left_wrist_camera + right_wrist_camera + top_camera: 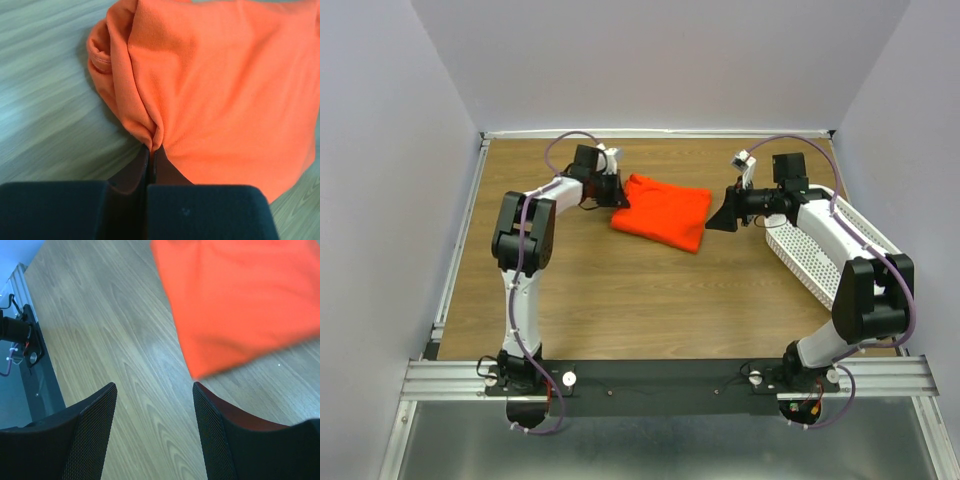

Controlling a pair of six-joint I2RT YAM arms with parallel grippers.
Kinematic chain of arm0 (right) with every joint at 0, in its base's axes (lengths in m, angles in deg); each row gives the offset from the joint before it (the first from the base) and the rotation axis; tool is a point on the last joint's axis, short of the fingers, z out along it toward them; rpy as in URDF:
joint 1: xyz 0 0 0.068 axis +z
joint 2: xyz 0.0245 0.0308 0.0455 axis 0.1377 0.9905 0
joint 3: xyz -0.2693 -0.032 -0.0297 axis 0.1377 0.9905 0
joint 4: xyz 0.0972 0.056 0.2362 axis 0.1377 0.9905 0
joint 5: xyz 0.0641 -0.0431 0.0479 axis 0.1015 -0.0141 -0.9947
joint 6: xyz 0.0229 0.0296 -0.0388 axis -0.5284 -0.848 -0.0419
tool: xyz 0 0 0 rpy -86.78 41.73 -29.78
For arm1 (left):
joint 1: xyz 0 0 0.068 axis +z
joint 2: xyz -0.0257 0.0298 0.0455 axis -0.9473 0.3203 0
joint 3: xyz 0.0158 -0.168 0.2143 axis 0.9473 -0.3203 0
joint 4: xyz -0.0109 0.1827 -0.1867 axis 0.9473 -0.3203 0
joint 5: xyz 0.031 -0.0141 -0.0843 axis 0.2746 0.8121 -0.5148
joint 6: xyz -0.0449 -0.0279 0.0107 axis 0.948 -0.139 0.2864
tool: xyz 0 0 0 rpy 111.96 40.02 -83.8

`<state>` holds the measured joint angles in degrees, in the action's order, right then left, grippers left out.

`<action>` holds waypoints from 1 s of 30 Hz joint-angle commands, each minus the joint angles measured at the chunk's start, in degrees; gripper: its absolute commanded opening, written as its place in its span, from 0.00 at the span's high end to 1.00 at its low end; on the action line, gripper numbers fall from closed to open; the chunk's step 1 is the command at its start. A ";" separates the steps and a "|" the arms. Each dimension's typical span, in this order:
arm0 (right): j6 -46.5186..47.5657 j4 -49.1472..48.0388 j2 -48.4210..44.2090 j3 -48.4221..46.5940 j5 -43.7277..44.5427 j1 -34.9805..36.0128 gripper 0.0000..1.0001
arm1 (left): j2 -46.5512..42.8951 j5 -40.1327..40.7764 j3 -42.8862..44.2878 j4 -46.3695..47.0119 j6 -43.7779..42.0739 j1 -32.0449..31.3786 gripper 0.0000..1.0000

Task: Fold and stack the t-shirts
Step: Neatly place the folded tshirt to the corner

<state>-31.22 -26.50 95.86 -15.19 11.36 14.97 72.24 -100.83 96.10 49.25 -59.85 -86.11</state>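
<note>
I am pinching the soft, floppy shirt [220, 90] by a bunched edge fold, left pincer [151, 150] clamped tight, right pincer [154, 387] gaping empty.

One bright orange t-shirt [662, 212] lies on the wooden bench [620, 290], toward its far middle. It is plain, of fine knit cloth, and folded into a compact, roughly four-sided bundle set slightly askew, its left end farther back than its right. Most of its top layer is flat and smooth. At the left edge the cloth is gathered into a small pucker where the left jaws are closed on it. Just beside that pinch, a stitched hem curls out in a soft loop. The near right corner rests flat on the wood.
</note>
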 commanded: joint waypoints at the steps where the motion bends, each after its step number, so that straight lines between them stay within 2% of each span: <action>1: 0.84 1.04 -1.95 0.61 -0.58 -0.46 0.30 | -4.34 6.25 -3.51 -3.58 0.31 7.82 1.00; 3: 0.84 1.03 -1.95 0.61 -0.76 -0.46 0.30 | -5.84 9.06 -5.09 -4.10 0.22 11.86 1.00; 4: 0.84 1.04 -1.95 0.61 -0.76 -0.46 0.30 | -6.19 9.08 -5.53 -4.28 0.22 11.89 1.00; 9: 1.02 1.21 -2.04 0.70 -1.20 -0.46 0.30 | -6.99 16.62 -6.60 -5.16 0.22 24.86 1.00; 10: 1.02 1.21 -2.04 0.70 -1.29 -0.46 0.30 | -6.90 17.77 -6.59 -5.42 0.22 24.89 1.00; 13: 0.93 1.30 -2.13 0.70 -1.55 -0.46 0.30 | -5.59 21.72 -2.48 -8.58 -0.83 28.84 1.00; 15: 1.02 1.39 -1.96 0.70 -1.73 -0.54 0.30 | -4.01 27.16 4.27 -11.47 -1.89 30.33 1.00; 23: 1.19 1.65 -1.52 0.61 -1.73 -0.46 0.30 | 3.11 38.68 21.85 -20.18 -2.24 32.54 1.00; 24: 1.37 1.65 -1.52 0.61 -1.73 -0.46 0.30 | 3.64 39.74 23.27 -20.98 -2.15 32.54 0.90; 26: 1.37 1.74 -1.16 0.53 -1.73 -0.46 0.30 | 4.35 42.37 25.91 -22.30 -2.15 32.54 0.77; 27: 1.37 1.83 -1.16 0.53 -1.81 -0.46 0.30 | 4.18 43.61 26.45 -22.74 -2.15 32.54 0.62; 30: 1.37 1.91 -0.99 0.53 -1.82 -0.46 0.30 | 3.30 47.48 27.42 -22.92 -2.15 32.63 0.36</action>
<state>-30.76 -26.11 95.27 -15.17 10.94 14.92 75.51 -61.20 121.21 29.25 -61.93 -54.02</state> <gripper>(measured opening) 0.700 0.580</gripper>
